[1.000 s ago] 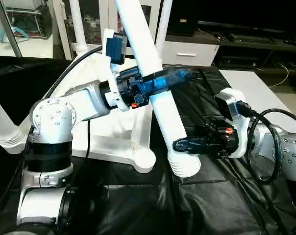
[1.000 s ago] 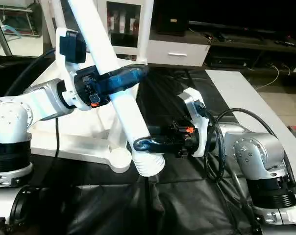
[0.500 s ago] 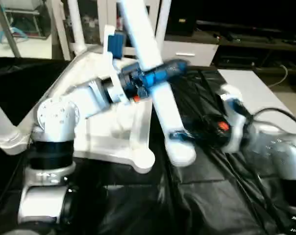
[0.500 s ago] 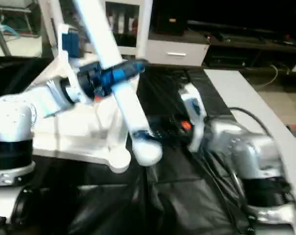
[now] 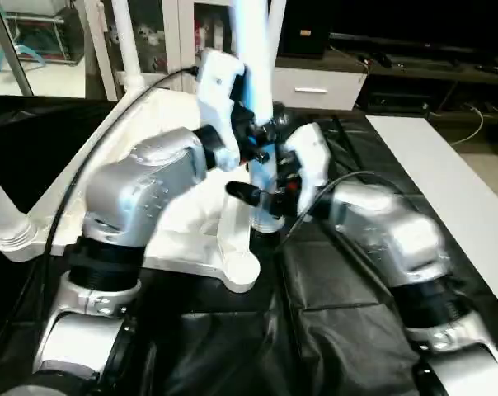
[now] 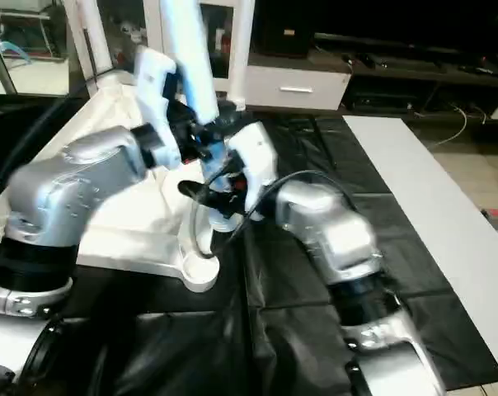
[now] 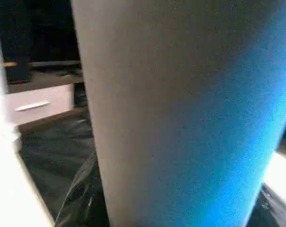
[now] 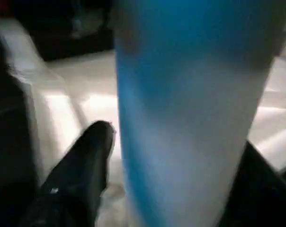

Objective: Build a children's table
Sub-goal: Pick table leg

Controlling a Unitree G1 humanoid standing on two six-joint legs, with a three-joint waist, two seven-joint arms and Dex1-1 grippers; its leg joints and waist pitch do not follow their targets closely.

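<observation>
The table top [image 5: 183, 239] lies upside down on the black sheet [image 5: 348, 280]. The left gripper [image 5: 261, 136] grasps the near-upright leg [image 5: 251, 33]; the right gripper [image 5: 257, 198], lower down, straddles it, grip state undeterminable.

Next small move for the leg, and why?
Probably lower the leg slowly toward the near corner socket: the left gripper holds the leg nearly upright, its lower end close by that socket but not seated in the tabletop.
</observation>
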